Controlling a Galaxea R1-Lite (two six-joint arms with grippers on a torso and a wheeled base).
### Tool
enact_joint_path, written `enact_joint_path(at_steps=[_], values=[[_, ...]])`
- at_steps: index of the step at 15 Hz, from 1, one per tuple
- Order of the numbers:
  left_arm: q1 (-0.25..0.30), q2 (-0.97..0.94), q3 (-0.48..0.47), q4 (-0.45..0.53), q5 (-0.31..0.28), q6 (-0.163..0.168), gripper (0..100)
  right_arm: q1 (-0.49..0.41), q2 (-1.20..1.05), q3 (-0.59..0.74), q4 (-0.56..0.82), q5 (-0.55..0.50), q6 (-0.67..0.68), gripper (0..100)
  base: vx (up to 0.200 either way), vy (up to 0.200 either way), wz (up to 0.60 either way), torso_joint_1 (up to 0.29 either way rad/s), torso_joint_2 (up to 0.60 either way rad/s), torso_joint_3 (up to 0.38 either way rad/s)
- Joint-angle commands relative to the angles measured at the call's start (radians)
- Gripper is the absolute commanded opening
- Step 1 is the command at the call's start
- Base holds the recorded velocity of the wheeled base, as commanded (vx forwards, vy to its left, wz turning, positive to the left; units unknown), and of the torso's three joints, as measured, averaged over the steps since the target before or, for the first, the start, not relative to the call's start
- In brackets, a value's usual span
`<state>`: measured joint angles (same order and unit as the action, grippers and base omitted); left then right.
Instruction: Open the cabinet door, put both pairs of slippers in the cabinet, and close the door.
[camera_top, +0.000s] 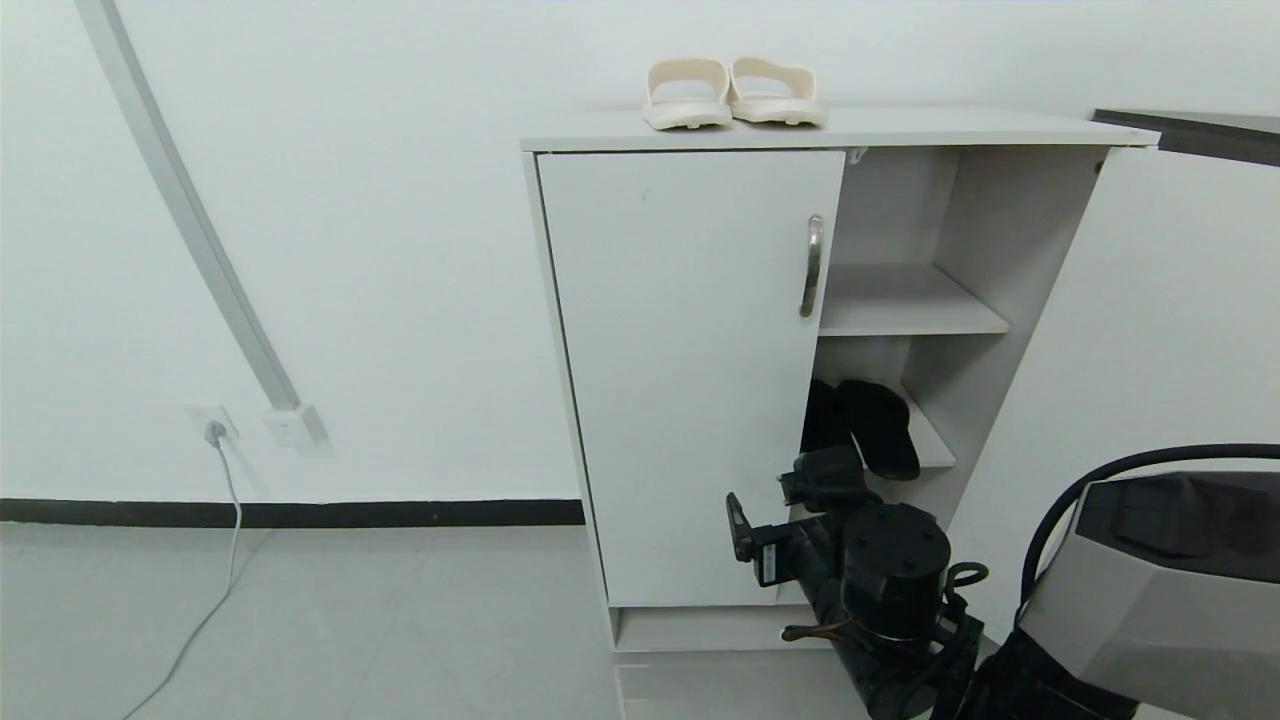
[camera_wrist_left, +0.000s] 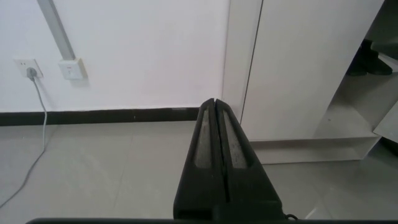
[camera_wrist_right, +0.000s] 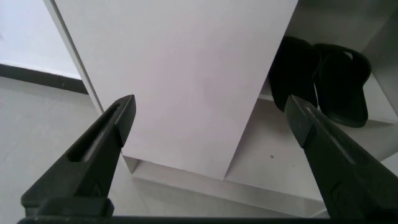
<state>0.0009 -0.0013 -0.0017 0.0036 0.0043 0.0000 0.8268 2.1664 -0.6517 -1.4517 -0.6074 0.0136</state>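
Your right hand (camera_wrist_right: 210, 106) is spread wide and holds nothing, hanging low in front of the cabinet (camera_top: 950, 128). Your left hand (camera_wrist_left: 214, 107) is pressed shut and is also empty. You look about halfway through. The black slippers (camera_top: 872, 428), dark and matte, lie side by side at the left end of the lower shelf (camera_top: 932, 445). The cream slippers (camera_top: 733, 93), a thick-soled open-toed pair, sit on the cabinet's top, left of its middle, and have yet to go in. The right door (camera_top: 1160, 300) stands open and needs closing last.

Upper shelf (camera_top: 900, 300) free; L door (camera_top: 680, 380) shut.
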Motion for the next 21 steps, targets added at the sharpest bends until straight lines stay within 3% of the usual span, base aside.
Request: enact_joint_path(at_steps=[1,9,21], values=[[0.001,0.001,0.0,0.001,0.0,0.0,0,-0.002,0.013,-0.005,-0.003,0.0,0.0,100,0.0,0.0,0.0,0.0,0.0,0.0],[0.001,0.001,0.0,0.001,0.0,0.0,0,-0.002,0.015,-0.003,0.001,0.002,0.0,100,0.0,0.0,0.0,0.0,-0.01,-0.014],[-0.001,0.001,0.0,0.001,0.0,0.0,0,-0.002,0.024,-0.003,-0.003,0.0,0.0,100,0.0,0.0,0.0,0.073,-0.41,-0.342]])
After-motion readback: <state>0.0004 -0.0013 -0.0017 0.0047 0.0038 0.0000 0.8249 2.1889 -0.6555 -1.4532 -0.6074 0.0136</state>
